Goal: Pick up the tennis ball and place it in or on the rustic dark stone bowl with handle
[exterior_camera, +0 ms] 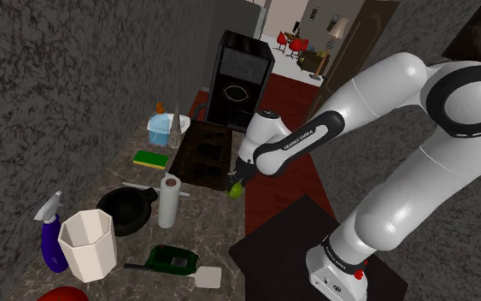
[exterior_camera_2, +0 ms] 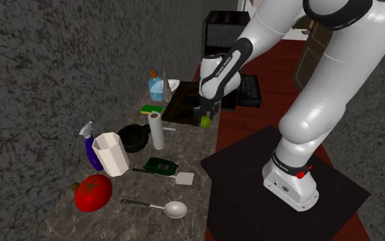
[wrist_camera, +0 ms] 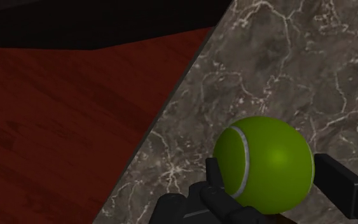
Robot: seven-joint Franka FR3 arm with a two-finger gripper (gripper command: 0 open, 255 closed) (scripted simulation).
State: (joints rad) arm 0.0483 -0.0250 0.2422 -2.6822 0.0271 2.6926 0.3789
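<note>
A yellow-green tennis ball [wrist_camera: 266, 162] with a white seam sits between my two black fingers, which clasp it on both sides. My gripper [exterior_camera: 238, 184] [exterior_camera_2: 205, 118] [wrist_camera: 266, 184] holds the tennis ball [exterior_camera: 237, 191] [exterior_camera_2: 205, 122] just over the marble counter [wrist_camera: 285, 76], near its edge beside the red wooden floor. The dark stone bowl with a handle [exterior_camera: 126, 209] [exterior_camera_2: 135, 137] stands further along the counter, beyond a paper towel roll [exterior_camera: 170, 201] [exterior_camera_2: 157, 130]. Whether the ball touches the counter I cannot tell.
Next to the bowl stand a white faceted cup [exterior_camera: 87, 244] and a purple spray bottle [exterior_camera: 52, 235]. A green bottle [exterior_camera: 172, 256] lies on its side near a spatula [exterior_camera: 206, 275]. A dark recessed tray [exterior_camera: 200, 154], a green sponge [exterior_camera: 151, 158] and a black appliance [exterior_camera: 240, 77] lie behind the gripper.
</note>
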